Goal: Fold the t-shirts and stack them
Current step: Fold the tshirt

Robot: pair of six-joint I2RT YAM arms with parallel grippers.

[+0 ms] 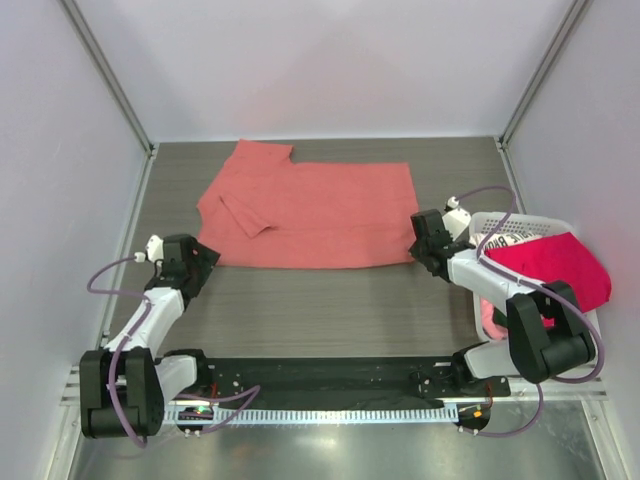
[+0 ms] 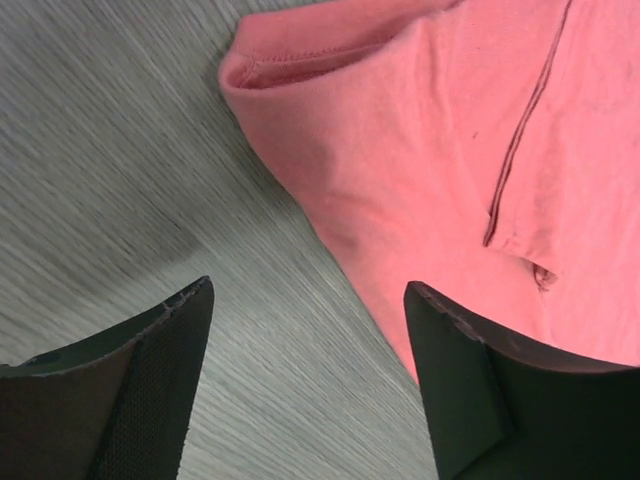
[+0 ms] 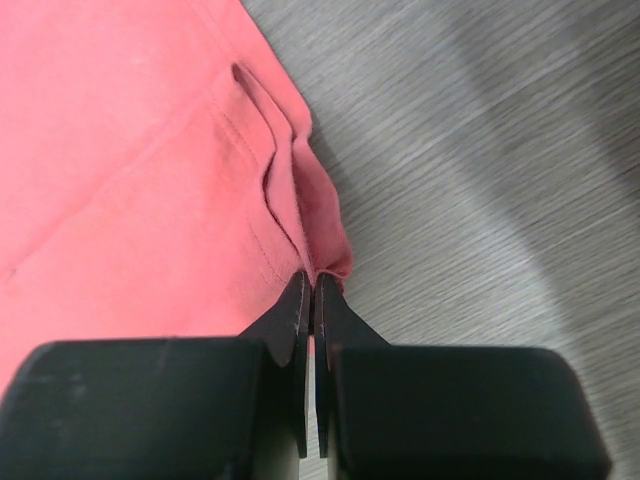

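Right claw (image 3: 310, 285) pinches the lower-right hem of the salmon-coral cloth t-shirt (image 1: 310, 215), centre frame on the grey woodgrain counter (image 1: 330, 310). Left claw (image 2: 305, 300) gapes beside its lower-left corner; we expect a two-corner lift.

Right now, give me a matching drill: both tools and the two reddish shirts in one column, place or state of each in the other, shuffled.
Column one:
1. salmon t-shirt
2. crimson t-shirt
3. left tool
4. right tool

Column two:
A. draped over the basket
B. open, gripping nothing
C. shut, pinching a shirt edge
D. spread out on the table

Pairs: 1-D, 2-A, 3-B, 4-C
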